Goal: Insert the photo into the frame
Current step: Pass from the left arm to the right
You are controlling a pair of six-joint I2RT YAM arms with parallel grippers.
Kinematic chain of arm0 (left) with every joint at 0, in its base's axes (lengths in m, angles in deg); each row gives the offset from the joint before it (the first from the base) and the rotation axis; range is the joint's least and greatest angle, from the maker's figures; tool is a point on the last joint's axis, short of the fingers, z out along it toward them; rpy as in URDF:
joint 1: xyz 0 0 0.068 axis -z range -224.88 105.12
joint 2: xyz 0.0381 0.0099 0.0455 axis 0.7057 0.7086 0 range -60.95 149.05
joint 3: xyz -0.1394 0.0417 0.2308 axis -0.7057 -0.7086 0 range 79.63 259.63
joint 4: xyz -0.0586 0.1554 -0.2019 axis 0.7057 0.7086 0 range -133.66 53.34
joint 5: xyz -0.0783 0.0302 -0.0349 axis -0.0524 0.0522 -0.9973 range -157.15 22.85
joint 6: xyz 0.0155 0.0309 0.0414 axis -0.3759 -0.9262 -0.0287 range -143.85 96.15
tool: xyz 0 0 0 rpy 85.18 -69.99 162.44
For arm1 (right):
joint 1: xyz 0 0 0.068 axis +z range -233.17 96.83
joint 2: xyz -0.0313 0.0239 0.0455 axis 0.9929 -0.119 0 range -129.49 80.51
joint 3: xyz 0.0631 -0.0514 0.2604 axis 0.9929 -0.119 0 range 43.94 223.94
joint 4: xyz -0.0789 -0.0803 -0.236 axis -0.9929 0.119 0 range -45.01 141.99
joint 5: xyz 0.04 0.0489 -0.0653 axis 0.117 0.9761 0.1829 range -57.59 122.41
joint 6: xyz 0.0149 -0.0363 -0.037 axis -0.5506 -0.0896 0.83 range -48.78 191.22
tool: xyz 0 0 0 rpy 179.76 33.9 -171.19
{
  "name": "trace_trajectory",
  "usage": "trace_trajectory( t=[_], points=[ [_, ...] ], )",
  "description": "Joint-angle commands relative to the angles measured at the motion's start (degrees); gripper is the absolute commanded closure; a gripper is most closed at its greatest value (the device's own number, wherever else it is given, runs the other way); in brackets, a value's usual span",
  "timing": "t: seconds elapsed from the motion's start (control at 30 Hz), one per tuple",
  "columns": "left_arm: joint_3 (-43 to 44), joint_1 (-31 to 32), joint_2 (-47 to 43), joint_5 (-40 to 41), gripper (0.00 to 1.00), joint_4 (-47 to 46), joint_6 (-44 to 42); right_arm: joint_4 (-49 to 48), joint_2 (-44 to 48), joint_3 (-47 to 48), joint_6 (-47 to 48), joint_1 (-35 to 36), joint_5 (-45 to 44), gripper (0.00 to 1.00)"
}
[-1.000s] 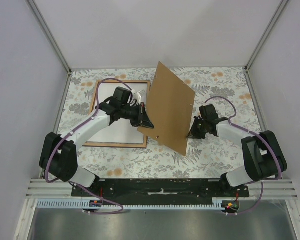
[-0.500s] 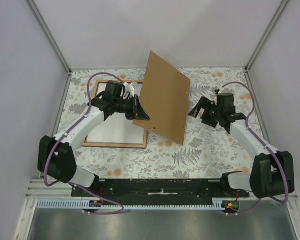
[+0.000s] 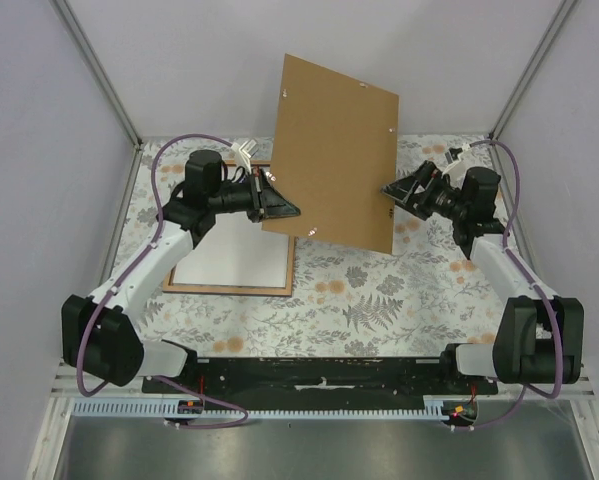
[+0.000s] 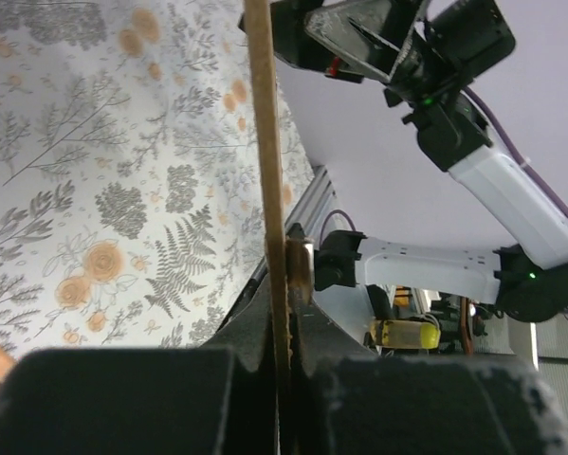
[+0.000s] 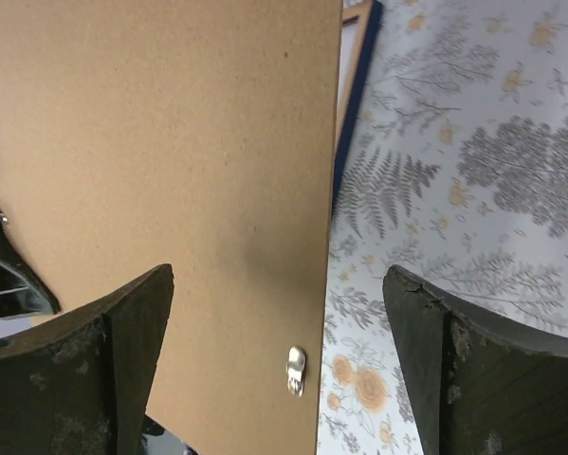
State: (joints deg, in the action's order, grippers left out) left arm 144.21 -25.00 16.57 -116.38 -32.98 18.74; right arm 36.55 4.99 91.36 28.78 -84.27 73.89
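At upper centre the backing board [image 3: 334,150] is clamped by the left claw [image 3: 285,207]; the right claw [image 3: 399,190] is spread apart.

On my left side the frame [image 3: 229,291] lies flat on the flowered table [image 3: 379,300], a thin light-brown wooden rim with a dark blue outer edge, and inside it the photo [image 3: 234,262] lies flat, filling the opening, only its plain white side showing.
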Motion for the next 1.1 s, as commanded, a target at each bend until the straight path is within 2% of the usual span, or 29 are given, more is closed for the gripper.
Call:
trace_trajectory(
  t=[0.0, 0.2, 0.43, 0.6, 0.73, 0.87, 0.9, 0.97, 1.0, 1.07],
  points=[
    [-1.3, -0.6, -4.2, -7.1, 0.98, -16.1, 7.4, -8.7, -2.1, 5.7, -4.3, -0.5, 7.5, 0.02],
    [-3.6, -1.1, -4.9, -10.3, 0.98, -22.3, 11.4, -20.3, -3.2, 8.0, -13.8, -0.4, 15.0, 0.03],
    [-7.0, -2.7, -6.1, -13.8, 0.98, -29.2, 14.6, -23.7, -0.2, 8.2, -17.9, -0.6, 20.8, 0.36],
    [-8.1, -2.7, -6.5, -15.6, 0.98, -31.0, 15.0, -23.1, 2.6, 7.8, -18.6, -0.7, 23.2, 0.65],
    [-9.2, -2.7, -6.8, -16.3, 0.98, -31.9, 15.2, -24.6, 4.3, 6.9, -20.1, -0.7, 25.1, 0.76],
    [-9.7, -2.7, -7.2, -16.2, 0.96, -31.9, 15.1, -24.0, 6.7, 6.2, -20.4, -0.7, 26.2, 1.00],
    [-9.7, -2.7, -7.6, -16.1, 0.90, -31.3, 14.8, -22.6, 7.7, 6.3, -20.1, -0.7, 26.0, 1.00],
    [-8.6, -2.8, -8.8, -13.7, 0.66, -24.8, 10.5, -19.7, 9.0, 6.7, -19.1, -1.0, 25.7, 1.00],
    [-7.6, -2.9, -9.7, -11.4, 0.55, -19.4, 5.4, -18.1, 9.7, 6.9, -18.7, -1.3, 25.4, 1.00],
    [-6.1, -2.9, -11.1, -6.1, 0.44, -9.4, -1.2, -15.0, 11.2, 7.6, -17.9, -1.8, 25.0, 1.00]
  ],
)
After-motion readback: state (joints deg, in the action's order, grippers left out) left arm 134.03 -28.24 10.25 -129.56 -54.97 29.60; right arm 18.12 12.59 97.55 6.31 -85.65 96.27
